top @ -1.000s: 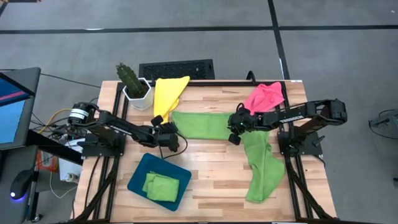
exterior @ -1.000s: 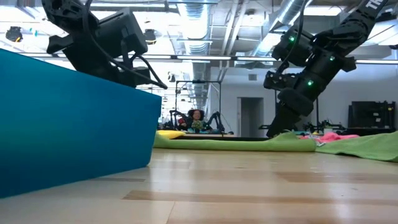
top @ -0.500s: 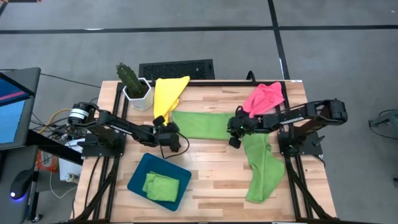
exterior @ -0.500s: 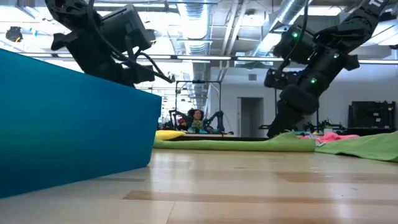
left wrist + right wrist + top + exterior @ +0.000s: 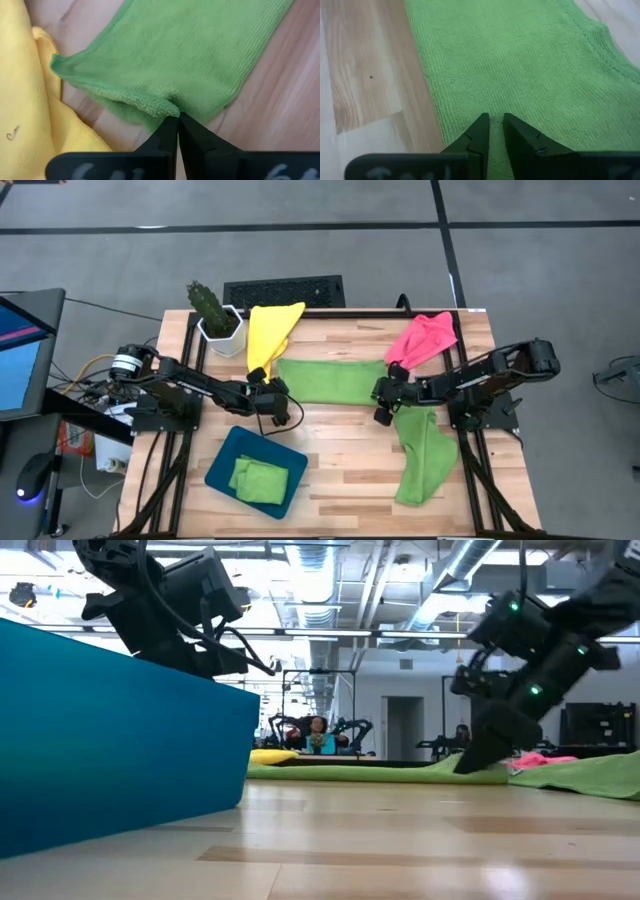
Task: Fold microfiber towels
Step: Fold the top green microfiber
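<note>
Desk [image 5: 340, 442] from above: green towel [image 5: 325, 380] spread flat across the middle; left hand [image 5: 277, 392] at its left end, right hand [image 5: 385, 402] at its right end; second green towel [image 5: 420, 455] trailing toward the front right; yellow towel [image 5: 270, 330] and pink towel [image 5: 428, 337] at the back edge; folded green towel [image 5: 260, 480] in the blue tray [image 5: 225, 465]; potted cactus [image 5: 212, 310] at the back left. Low view: right hand [image 5: 480, 755] down at the cloth [image 5: 350, 772]. Left wrist: fingers pressed together, pinching the towel's edge [image 5: 150, 102]; yellow cloth [image 5: 25, 100] just beside. Right wrist: fingers [image 5: 479, 131] narrowly parted, just over green cloth [image 5: 520, 65].
</note>
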Controlling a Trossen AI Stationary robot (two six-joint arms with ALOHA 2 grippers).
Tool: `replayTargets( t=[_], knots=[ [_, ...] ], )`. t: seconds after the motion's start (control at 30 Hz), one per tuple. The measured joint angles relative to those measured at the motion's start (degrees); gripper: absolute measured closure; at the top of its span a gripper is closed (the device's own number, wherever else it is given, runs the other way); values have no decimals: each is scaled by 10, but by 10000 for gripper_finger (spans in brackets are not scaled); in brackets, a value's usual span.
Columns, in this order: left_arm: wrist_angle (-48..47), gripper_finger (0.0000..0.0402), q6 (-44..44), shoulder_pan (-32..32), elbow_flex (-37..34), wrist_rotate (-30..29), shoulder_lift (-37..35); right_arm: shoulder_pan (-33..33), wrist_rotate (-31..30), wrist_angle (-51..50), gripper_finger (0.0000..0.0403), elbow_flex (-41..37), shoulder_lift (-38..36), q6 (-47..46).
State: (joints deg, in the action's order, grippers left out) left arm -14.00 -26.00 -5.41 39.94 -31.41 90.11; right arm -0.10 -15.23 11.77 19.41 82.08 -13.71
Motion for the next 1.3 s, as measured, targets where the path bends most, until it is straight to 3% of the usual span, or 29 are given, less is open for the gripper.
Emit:
replayTargets(
  t=[0.23,0.63,0.83,0.93,1.3],
  knots=[
    [-5,401,-1,0,0,5,0,0,-1,49,322,-30,-1,-13],
    [-156,401,6,0,55,8,0,0,-1,48,322,-36,-1,-14],
    [-184,396,46,0,65,106,0,0,-1,48,322,-37,-1,-13],
    [-203,386,45,-1,65,127,0,0,0,48,322,-37,-1,-12],
    [-241,372,-16,-14,65,56,-12,0,1,46,322,-37,0,-9]
  ],
)
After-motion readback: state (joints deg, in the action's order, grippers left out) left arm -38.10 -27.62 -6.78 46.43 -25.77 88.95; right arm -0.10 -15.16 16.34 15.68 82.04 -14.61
